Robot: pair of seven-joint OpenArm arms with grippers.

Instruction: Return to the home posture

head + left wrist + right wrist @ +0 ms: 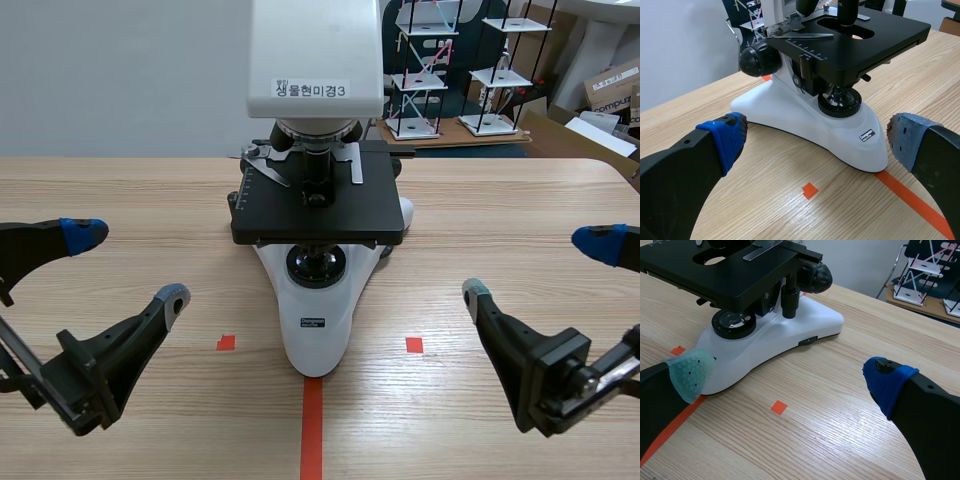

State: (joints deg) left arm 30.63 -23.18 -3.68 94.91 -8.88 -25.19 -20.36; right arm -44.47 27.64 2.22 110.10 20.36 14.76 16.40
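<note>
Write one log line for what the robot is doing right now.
left gripper: open, empty | right gripper: open, empty | microscope: on table between grippers, untouched

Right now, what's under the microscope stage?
Under the black stage: a round light lens in a black ring, sitting on the white base. A focus knob sticks out at the side. The base's rear is covered by the stage.
</note>
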